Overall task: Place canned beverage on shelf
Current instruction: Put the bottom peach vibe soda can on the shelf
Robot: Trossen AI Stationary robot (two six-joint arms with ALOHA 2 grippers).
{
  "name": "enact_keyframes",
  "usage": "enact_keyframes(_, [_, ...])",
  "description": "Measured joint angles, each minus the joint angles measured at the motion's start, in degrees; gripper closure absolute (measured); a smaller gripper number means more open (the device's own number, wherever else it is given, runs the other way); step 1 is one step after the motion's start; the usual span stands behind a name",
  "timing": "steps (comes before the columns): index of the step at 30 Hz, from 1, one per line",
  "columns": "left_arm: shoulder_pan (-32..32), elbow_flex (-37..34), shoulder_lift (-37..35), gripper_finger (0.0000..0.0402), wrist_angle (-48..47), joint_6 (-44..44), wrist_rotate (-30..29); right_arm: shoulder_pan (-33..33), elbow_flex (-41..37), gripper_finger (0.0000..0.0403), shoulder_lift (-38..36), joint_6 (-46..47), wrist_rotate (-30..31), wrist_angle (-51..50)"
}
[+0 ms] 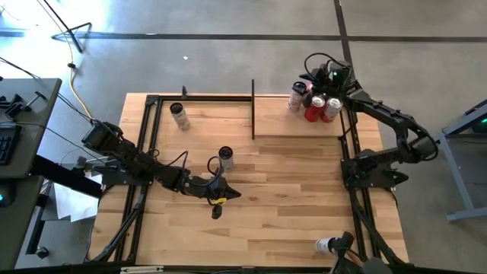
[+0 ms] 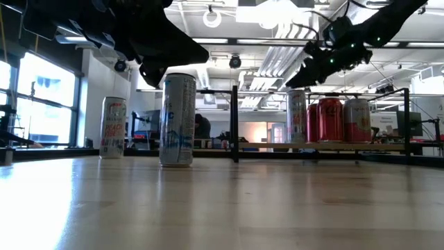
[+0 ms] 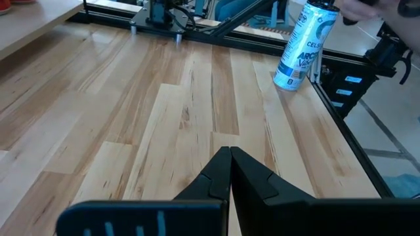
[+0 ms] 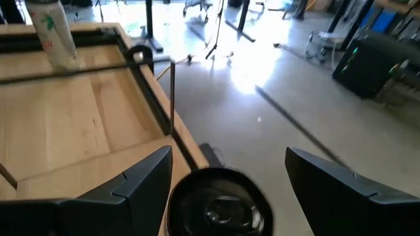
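Right gripper (image 1: pixel 320 79) over the shelf (image 1: pixel 278 122), fingers spread around a can top.

Left gripper (image 1: pixel 218 199) rests pinched shut and empty mid-table, a slim white can (image 1: pixel 225 158) just beside it. The right one straddles a dark-topped can (image 4: pixel 220 206) beside two red cans (image 1: pixel 323 108), apparently about to grip it.

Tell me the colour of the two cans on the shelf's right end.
One red can, one silver and pink can, clearest in the low view, on the shelf.

Two red cans (image 1: pixel 323 108) on the pale wood shelf (image 1: pixel 281 122); striped tabletop (image 1: pixel 289 198).
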Motion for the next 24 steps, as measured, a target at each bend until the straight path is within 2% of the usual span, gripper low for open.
enact_keyframes(5, [0.00,0.00,0.00,0.0401,0.00,0.03,-0.02,0.12,0.00,0.0123,-4.94,0.63,0.18,-1.23])
enact_keyframes(8, [0.00,0.00,0.00,0.0401,0.01,0.03,-0.02,1.09,0.00,0.0128,-8.51,0.88,0.67,-6.61])
enact_keyframes(10, [0.00,0.00,0.00,0.0401,0.02,0.01,-0.02,2.63,0.00,0.0145,-10.88,1.28,2.91,-11.34])
enact_keyframes(13, [0.00,0.00,0.00,0.0402,0.02,0.05,-0.08,6.08,-0.02,0.0197,-14.12,0.61,8.98,-18.74])
enact_keyframes(15, [0.02,0.00,0.00,0.0401,0.02,0.07,-0.33,8.92,-0.02,0.0247,-15.57,0.64,12.90,-21.99])
enact_keyframes(20, [0.64,0.00,0.00,0.0401,0.02,0.05,-0.35,15.69,-0.02,0.0379,-15.21,5.31,17.67,-25.85])
enact_keyframes(22, [0.66,0.00,0.00,0.0401,0.02,0.03,-0.42,17.81,-0.05,0.0393,-13.67,7.14,22.44,-26.69])
enact_keyframes(24, [0.66,0.00,0.00,0.0401,0.02,0.03,-0.48,19.11,-0.09,0.0382,-11.79,9.66,26.64,-26.77])
